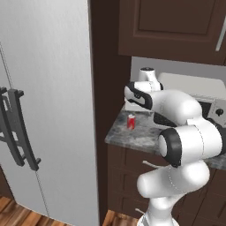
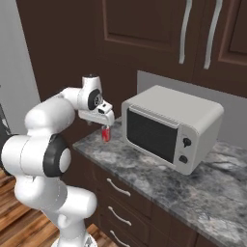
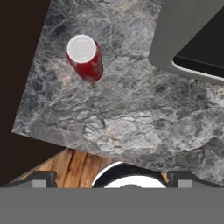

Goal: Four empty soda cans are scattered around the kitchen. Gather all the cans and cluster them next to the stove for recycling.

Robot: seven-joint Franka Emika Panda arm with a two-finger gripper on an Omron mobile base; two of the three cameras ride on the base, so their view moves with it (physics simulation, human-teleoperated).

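Looking from the left base view, I am seeing a small red cylindrical soda can with a silvery top (image 1: pixel 131 121) standing upright on the grey marbled stone table (image 1: pixel 132 137), near its left end, beside the tall brushed-steel refrigerator (image 1: pixel 48 106). My white arm is reaching over the table, and my claw (image 1: pixel 132 102) is hanging above and in front of the can, not touching it.

From the right base view, the can (image 2: pixel 105 133) is standing just left of the boxy white microwave with a dark door (image 2: pixel 169 128), apart from it. My claw (image 2: pixel 96 122) is hovering well above and in front of the can.

Through the hand view, I am looking down on the can (image 3: pixel 85 57), standing alone on the table (image 3: pixel 127 113) near the microwave's corner (image 3: pixel 175 48). My claw (image 3: pixel 112 180) is spread fully wide, its two dark tips far apart, holding nothing.
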